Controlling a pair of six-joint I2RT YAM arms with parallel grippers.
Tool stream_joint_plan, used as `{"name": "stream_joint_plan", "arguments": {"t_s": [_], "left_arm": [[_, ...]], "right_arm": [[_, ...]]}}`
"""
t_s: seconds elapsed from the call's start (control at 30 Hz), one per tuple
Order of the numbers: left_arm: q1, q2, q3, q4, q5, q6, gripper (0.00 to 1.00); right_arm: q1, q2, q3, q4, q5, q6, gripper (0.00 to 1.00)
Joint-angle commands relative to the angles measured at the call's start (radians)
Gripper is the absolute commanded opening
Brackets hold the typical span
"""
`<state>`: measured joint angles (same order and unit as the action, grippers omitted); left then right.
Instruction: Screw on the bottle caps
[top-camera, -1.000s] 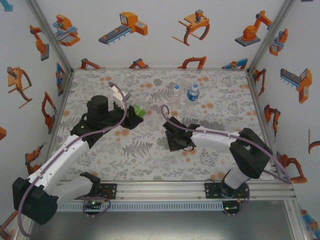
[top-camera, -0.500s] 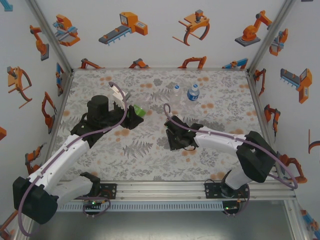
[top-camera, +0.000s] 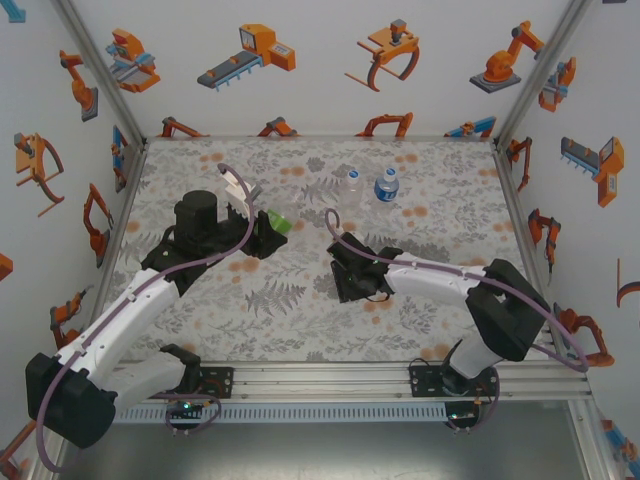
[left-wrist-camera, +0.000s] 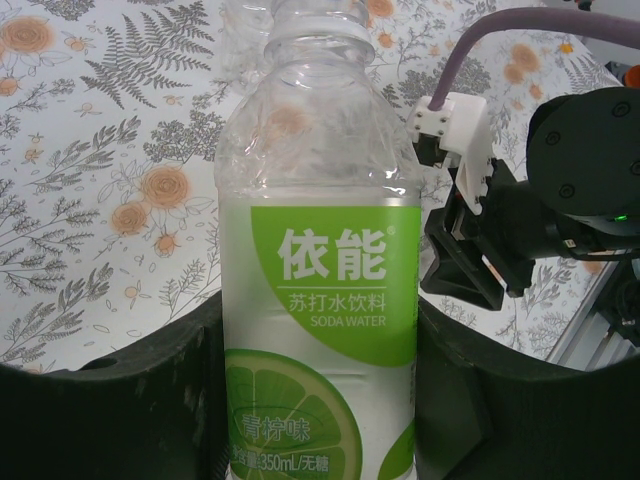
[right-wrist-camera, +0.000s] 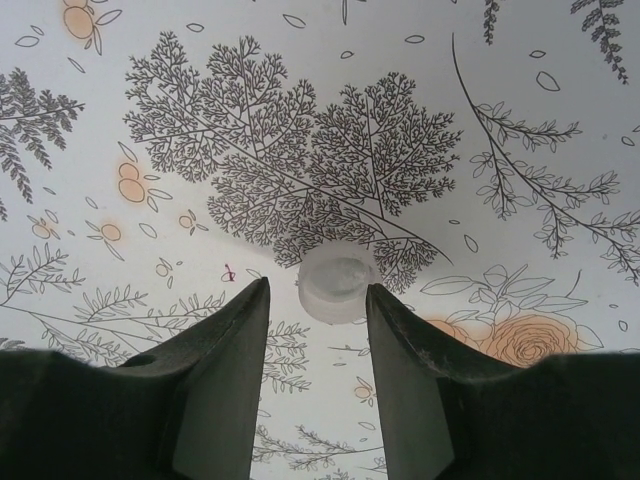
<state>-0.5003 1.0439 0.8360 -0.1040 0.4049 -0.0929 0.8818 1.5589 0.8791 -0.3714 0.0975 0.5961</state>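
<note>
Now we clamp the green bottle (left-wrist-camera: 320, 200) in our left gripper (left-wrist-camera: 318, 380); right of that bottle, our right gripper (right-wrist-camera: 317, 300) stands open before a cap (right-wrist-camera: 338, 283).

A cloth (top-camera: 440, 180) printed with grey ferns and orange flowers spreads between white walls (top-camera: 320, 100) bearing orange robot-arm pictures (top-camera: 385, 55)
</note>
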Motion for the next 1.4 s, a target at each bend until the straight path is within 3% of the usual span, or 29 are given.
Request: {"name": "stream_joint_plan", "arguments": {"t_s": [0.0, 0.63, 1.37], "left_arm": [[0.007, 0.005, 0.032, 0.027, 0.017, -0.010, 0.00], [0.007, 0.002, 0.032, 0.027, 0.015, -0.010, 0.00], [0.007, 0.014, 0.037, 0.031, 0.020, -0.017, 0.00]], "right_arm": [[0.009, 0.012, 0.007, 0.002, 0.008, 0.016, 0.44], [0.009, -0.039, 0.044, -0.045, 0.054, -0.003, 0.47], [0.009, 0.034, 0.015, -0.029, 0.045, 0.012, 0.49]]}}
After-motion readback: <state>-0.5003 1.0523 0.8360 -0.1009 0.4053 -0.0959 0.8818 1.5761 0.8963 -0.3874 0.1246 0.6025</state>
